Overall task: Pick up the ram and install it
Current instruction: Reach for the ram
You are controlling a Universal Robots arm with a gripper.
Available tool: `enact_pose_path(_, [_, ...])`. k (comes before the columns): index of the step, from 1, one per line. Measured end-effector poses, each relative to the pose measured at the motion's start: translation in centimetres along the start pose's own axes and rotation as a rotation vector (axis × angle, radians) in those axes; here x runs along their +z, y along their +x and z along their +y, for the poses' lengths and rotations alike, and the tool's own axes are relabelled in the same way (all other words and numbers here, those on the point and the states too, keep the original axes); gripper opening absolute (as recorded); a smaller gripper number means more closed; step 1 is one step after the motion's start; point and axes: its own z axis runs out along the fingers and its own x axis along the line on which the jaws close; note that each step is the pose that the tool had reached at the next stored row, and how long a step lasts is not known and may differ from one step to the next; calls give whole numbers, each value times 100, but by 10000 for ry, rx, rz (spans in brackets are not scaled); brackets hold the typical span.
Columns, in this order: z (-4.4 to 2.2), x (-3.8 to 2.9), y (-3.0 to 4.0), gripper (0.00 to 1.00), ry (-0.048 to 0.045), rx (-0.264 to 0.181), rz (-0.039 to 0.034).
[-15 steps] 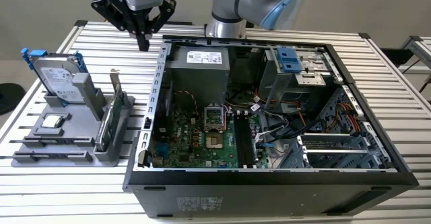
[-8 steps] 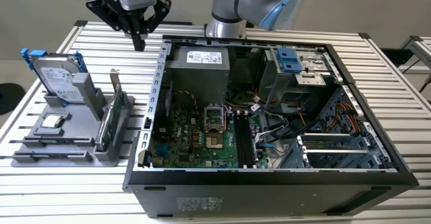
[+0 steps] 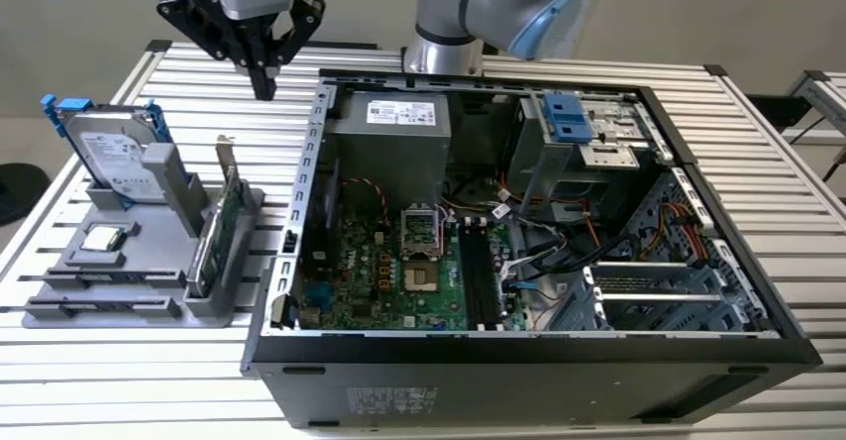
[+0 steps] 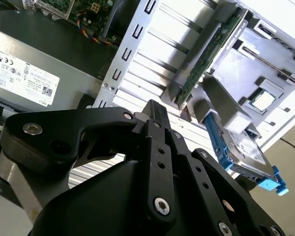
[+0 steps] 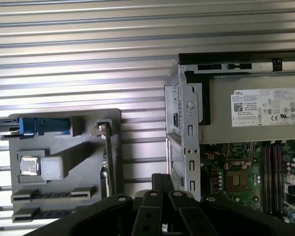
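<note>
Open for work: a desktop computer case [image 3: 529,385] lies on its side on the slatted metal table [image 3: 146,381], taking up most of the exterior view's right. My arm [image 3: 476,4] stands behind the case, bent toward the exterior view's left.

Inside the case, the grey power supply [image 3: 390,128] sits at the far end. The green motherboard [image 3: 383,272] lies nearer the camera, with dark memory slots [image 3: 478,276] along its edge on the exterior view's right. A drive cage [image 3: 569,118] with a blue latch fills the far corner.

Just beside the case, on the exterior view's left, a grey parts holder [image 3: 218,306] rests on the table. A silver hard drive [image 3: 113,158] with blue rails stands tilted at its far end. A green expansion card [image 3: 225,227] with a metal bracket stands on edge along the side nearest the case.

My hand [image 3: 264,83] hangs above the table beyond the holder's far end, near the case's far corner. Its fingers point down, pressed together and pinching nothing.

In the first wrist view, a thin dark stick that looks to be the ram [image 5: 51,194] sits on edge in the holder's long slot next to the processor [image 5: 29,165], well apart from my hand. Another slot runs just beside it; what that one holds I cannot make out.
</note>
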Motion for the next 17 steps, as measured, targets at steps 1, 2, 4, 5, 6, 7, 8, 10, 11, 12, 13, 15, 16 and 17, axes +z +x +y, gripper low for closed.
enact_pose_path(1, [-1, 0, 13, 0, 0, 0, 0])
enact_pose_path(2, [-2, 0, 24, 0, 0, 0, -1])
enact_pose_path(4, [-4, -1, 48, 0, 0, 0, 0])
enact_pose_path(5, [-4, -1, 60, 0, 0, 0, 0])
enact_pose_path(6, [-5, -1, 72, 0, 0, 0, -1])
enact_pose_path(7, [-6, -2, 84, 0, 0, 0, 0])
enact_pose_path(8, [-7, -2, 96, 0, 0, 0, 0])
enact_pose_path(10, [-8, -3, 123, 0, 1, 0, 0])
enact_pose_path(11, [-10, -3, 136, 0, 0, 0, 0])
enact_pose_path(12, [-10, -4, 149, 0, 1, 0, 0])
enact_pose_path(13, [-11, -4, 163, 0, 0, 1, 0])
enact_pose_path(15, [-13, -4, 190, 0, 0, 0, -1])
enact_pose_path(16, [-14, -5, 203, 0, 0, 0, 0])
enact_pose_path(17, [-15, -5, 217, 0, 0, 0, 0])
